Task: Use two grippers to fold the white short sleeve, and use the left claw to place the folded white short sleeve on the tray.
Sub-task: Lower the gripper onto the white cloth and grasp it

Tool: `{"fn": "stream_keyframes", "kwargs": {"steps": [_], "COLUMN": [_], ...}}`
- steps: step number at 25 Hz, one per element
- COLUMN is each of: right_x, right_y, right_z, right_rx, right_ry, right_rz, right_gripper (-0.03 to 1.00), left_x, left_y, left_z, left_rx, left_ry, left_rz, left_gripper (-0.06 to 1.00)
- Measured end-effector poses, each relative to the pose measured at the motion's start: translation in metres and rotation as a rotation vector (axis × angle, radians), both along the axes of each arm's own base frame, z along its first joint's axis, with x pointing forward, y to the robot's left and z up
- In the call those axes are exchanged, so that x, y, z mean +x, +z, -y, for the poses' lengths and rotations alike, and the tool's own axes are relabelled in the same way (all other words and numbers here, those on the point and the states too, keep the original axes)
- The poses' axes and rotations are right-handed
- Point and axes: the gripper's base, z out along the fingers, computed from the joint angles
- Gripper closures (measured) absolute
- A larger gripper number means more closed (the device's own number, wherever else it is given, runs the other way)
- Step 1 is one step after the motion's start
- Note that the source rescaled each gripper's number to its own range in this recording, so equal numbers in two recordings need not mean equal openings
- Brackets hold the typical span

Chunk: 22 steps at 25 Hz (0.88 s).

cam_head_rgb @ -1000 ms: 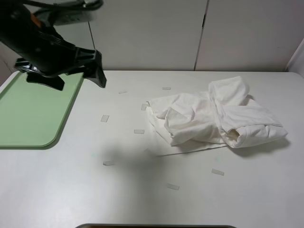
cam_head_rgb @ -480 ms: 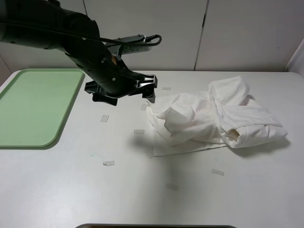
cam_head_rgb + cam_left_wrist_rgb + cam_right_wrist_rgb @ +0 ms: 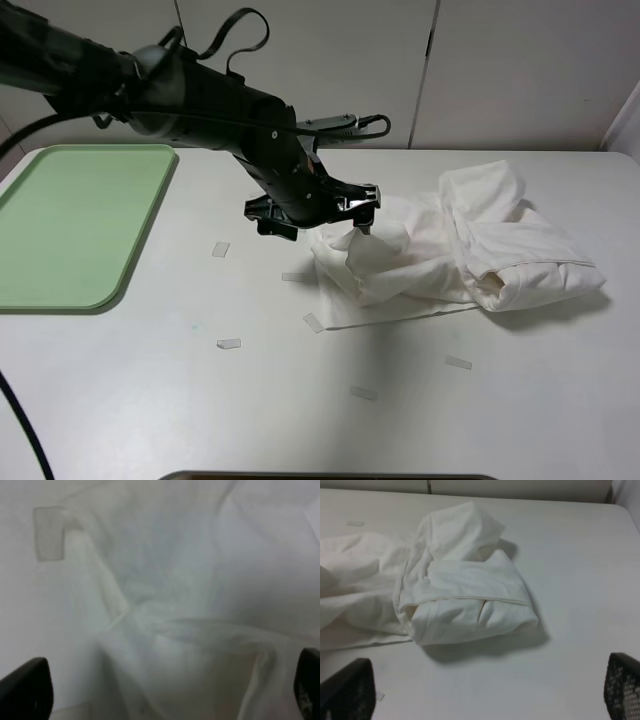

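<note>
White short sleeve (image 3: 470, 250) crumpled on the bench (image 3: 150, 400), well apart from the tray (image 3: 60, 230).
The garment lies right, the green tray far left; the left hand (image 3: 362, 208), spread, hovers over its left edge; the right hand (image 3: 485, 690) is spread too; scraps (image 3: 229, 343) lie scattered.

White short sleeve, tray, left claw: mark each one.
white short sleeve (image 3: 520, 258): exterior high view, folded bulk at right.
tray (image 3: 60, 230): exterior high view, bare green floor.
left claw (image 3: 358, 208): exterior high view, between its fingertips.

White table (image 3: 150, 400); shirt (image 3: 470, 250), tray (image 3: 70, 230) (green), scraps (image 3: 229, 343)
</note>
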Motion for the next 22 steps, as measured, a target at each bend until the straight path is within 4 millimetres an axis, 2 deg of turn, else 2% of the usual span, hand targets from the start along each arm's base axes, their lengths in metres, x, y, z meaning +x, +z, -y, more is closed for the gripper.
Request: {"fn": "stream_keyframes", "kwargs": {"steps": [2, 7, 14, 22], "right_x": [0.000, 0.000, 0.000, 0.000], "right_y": [0.000, 0.000, 0.000, 0.000], "right_z": [0.000, 0.000, 0.000, 0.000], "right_rx": [0.000, 0.000, 0.001, 0.001], "right_ry": [0.000, 0.000, 0.000, 0.000], "right_rz": [0.000, 0.000, 0.000, 0.000], "right_gripper": [-0.03, -0.03, -0.03, -0.03], "left_x": [0.000, -0.008, -0.009, -0.008], "left_y": [-0.014, -0.033, -0.044, -0.046], "left_z": [0.011, 0.024, 0.027, 0.029], "left_rx": [-0.001, 0.017, 0.019, -0.002], "left_ry": [-0.010, -0.039, -0.041, -0.012], "left_rz": [-0.013, -0.040, -0.045, -0.052], "left_gripper": [-0.02, -0.02, -0.01, 0.01]}}
